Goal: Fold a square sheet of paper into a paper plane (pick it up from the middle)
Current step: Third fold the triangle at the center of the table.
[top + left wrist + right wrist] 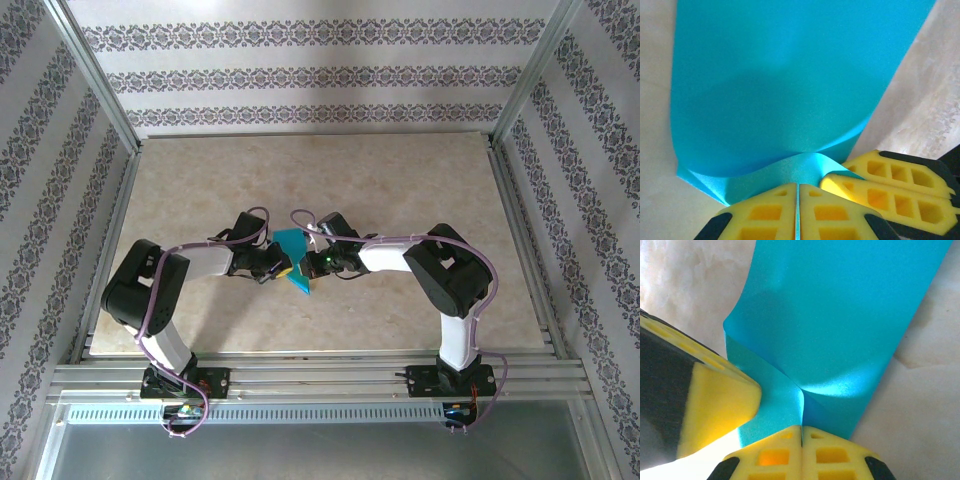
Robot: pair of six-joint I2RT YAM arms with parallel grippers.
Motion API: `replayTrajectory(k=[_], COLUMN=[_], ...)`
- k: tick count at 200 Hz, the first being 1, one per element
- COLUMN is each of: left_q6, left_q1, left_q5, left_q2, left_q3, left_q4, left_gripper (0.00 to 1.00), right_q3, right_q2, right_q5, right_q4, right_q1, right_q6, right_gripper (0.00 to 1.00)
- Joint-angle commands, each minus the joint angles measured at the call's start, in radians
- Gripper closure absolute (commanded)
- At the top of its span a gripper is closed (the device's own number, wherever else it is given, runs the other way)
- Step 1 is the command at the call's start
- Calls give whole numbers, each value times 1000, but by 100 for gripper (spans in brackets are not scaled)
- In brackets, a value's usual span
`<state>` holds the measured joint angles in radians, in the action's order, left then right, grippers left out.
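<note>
- Top external: left gripper (272, 262) and right gripper (318, 256) nose to nose over the middle of the table (420, 200), arms bent inward from both sides.
- Same view: teal-blue sheet of paper (293, 248) caught between the two, narrow, running front to back, near end tapering toward the arm bases. Jaws too small to read here; lifted or resting on the table, cannot tell.
- Left wrist: left gripper (798, 202) closed tight, yellow pads flat together, thin teal edge of the sheet of paper (780, 85) nipped in the seam.
- Same view: sheet spreading away from the pads, bowed, with a curled flap just above the pinch. Right gripper's yellow fingers (890, 182) just beside, against the sheet's lower right edge. Marbled table (935, 100) behind.
- Right wrist: right gripper (801, 440) clamped on the sheet of paper (840, 315), pads together, crease rising from the seam.
- Same view: left gripper's finger (715, 400) pressed to the sheet's lower left, pale table (690, 280) beyond.
</note>
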<state>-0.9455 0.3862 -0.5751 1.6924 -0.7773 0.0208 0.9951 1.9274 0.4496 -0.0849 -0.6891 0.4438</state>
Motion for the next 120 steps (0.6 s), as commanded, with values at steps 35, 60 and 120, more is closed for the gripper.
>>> replayTrajectory(k=[35, 60, 120], left_q6=[30, 37, 41], left_q1=[-2, -2, -2], left_q5=[12, 4, 1], left_q2=[-26, -44, -52], left_q3=[17, 25, 55], left_q4=[17, 11, -15], left_gripper=[90, 90, 90], right_q3=[6, 10, 16], right_q2=[51, 52, 59], right_q5=[-85, -94, -97], right_q4=[110, 122, 136], right_q1=[11, 11, 12], right_q6=[9, 10, 12], right_gripper=[96, 96, 96])
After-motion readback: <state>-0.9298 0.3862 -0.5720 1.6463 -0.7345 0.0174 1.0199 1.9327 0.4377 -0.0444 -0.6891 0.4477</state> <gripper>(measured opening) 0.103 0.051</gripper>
